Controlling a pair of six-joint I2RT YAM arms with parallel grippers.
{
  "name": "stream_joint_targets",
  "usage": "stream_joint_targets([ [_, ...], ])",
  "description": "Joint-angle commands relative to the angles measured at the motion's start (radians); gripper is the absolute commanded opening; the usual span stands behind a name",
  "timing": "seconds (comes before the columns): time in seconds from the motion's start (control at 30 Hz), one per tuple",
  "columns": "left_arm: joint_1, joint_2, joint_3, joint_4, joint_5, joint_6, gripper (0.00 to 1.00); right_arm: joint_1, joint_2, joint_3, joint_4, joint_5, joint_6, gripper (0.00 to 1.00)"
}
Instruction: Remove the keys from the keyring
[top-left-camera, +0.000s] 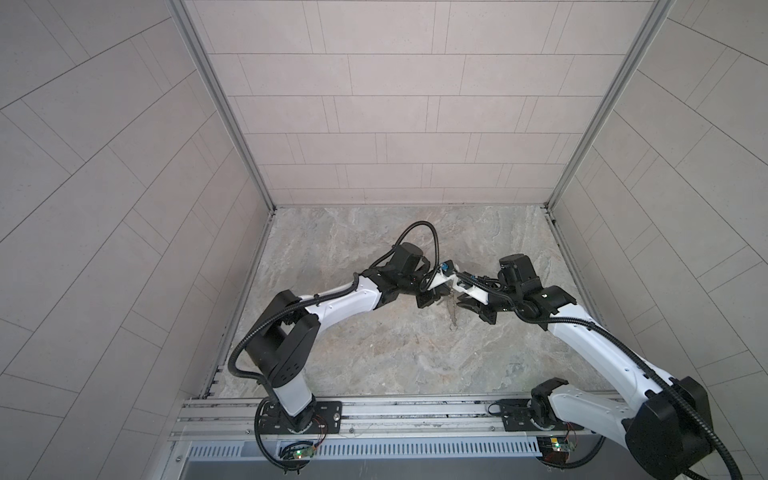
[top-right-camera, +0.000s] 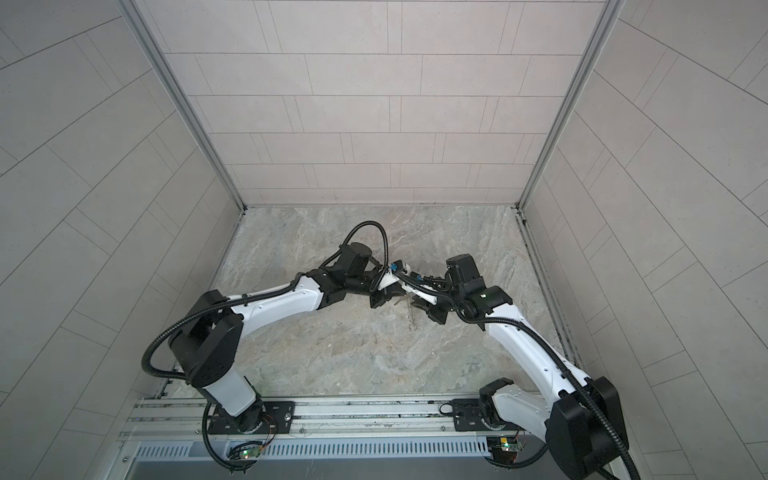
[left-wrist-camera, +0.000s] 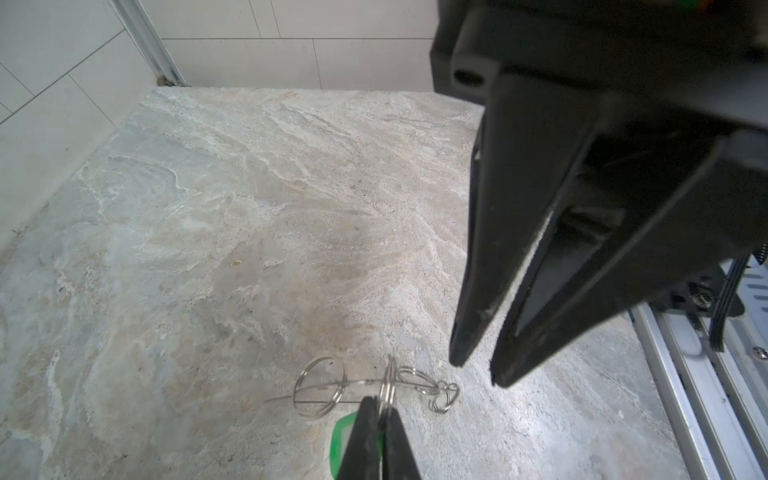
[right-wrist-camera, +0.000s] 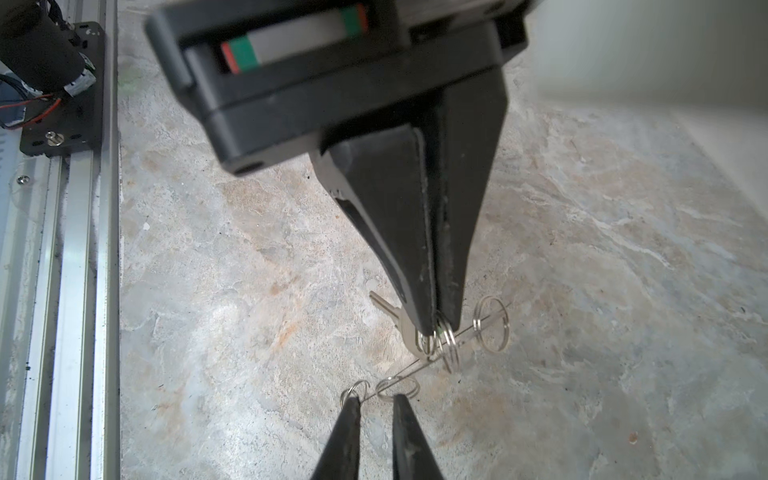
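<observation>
L gripper (left-wrist-camera: 381, 405) clamps silver wire keyring (left-wrist-camera: 388, 378) beside green-headed metal key (left-wrist-camera: 341, 434) to anchor it; R gripper (right-wrist-camera: 377, 398), jaws narrowly apart, straddles right-end loop, prob. to tug.

Overhead stereo pair, close wrist views

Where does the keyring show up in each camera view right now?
Top view: keyring just right of centre, between left tool and right tool.
Top view: same gap, nearer centre.
Left wrist: strung out just beyond the left tool's closed tips.
Right wrist: between the right tool's tips and the left tool.
Shared landmark: left tool, shut on one split ring.
</observation>
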Motion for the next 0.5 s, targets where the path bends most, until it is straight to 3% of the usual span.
stream_joint_targets([
  [0.0, 0.003, 0.001, 0.039, -0.048, 0.040, 0.010, 0.00, 0.004, -0.002, -0.023, 0.115, -0.010, -0.025, 0.17],
  [0.47, 0.003, 0.021, 0.071, -0.059, 0.073, -0.036, 0.00, 0.021, -0.086, -0.165, 0.403, 0.125, 0.049, 0.19],
])
